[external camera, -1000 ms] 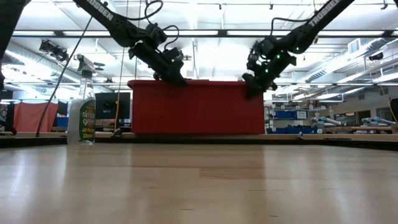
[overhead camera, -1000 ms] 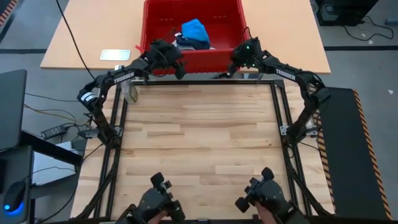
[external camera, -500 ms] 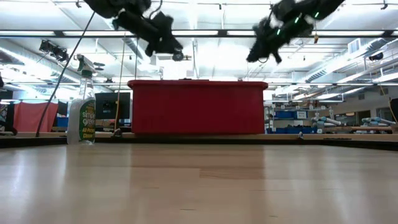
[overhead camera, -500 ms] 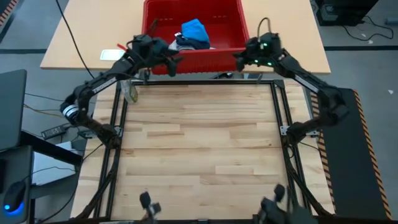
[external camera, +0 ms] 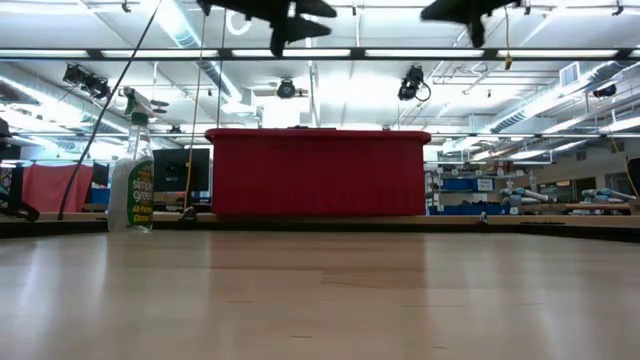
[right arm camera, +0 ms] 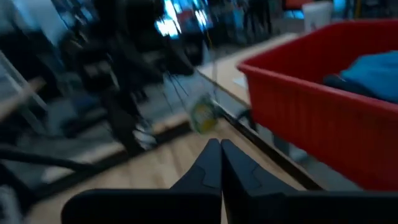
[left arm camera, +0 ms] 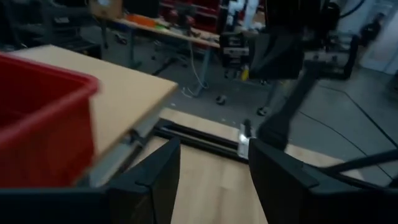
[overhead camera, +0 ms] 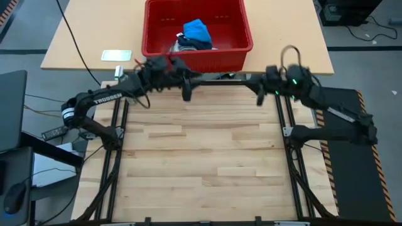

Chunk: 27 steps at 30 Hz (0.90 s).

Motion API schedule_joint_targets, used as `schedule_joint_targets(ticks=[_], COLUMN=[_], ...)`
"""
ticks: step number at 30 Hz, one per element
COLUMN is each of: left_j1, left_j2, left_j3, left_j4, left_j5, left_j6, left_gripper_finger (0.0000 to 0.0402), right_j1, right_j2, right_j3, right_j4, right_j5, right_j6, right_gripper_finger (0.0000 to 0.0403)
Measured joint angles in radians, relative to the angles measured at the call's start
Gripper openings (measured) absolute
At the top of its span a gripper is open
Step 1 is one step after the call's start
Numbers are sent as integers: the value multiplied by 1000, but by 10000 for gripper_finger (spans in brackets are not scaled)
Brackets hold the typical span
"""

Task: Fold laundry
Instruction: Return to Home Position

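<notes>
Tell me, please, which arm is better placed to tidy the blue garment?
Probably left: the left gripper hangs open before the red basket, in line with the blue garment; the right gripper is shut, beyond its corner.

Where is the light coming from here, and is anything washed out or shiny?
Low view: bright ceiling strip lights backlight the left arm and right arm into dark silhouettes; the wooden table shows a soft sheen below the red basket. High view: even light, no harsh glare.
</notes>
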Motion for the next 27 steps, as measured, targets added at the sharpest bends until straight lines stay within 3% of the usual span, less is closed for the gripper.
schedule_joint_targets(ticks=[6,11,14,17,27], left_j1=[-156,-219,-255,-282,-358], left_j2=[39,82,111,148,218], left_j3=[0,-1,1,1,1], left_j4=[19,52,68,60,138], left_j5=[-137,-181,-210,-240,-281], left_j6=[-38,-94,-98,-86,-150], left_gripper_finger=[192,192,192,192,192], right_j1=[209,336,395,436,455], right_j2=[-253,-386,-461,-550,-820], right_j3=[-210,-289,-311,-347,-495], right_j4=[120,84,-30,-65,-96], right_j5=[120,128,215,264,233], right_j6=[111,141,135,112,93], right_gripper_finger=[1,1,0,0,0])
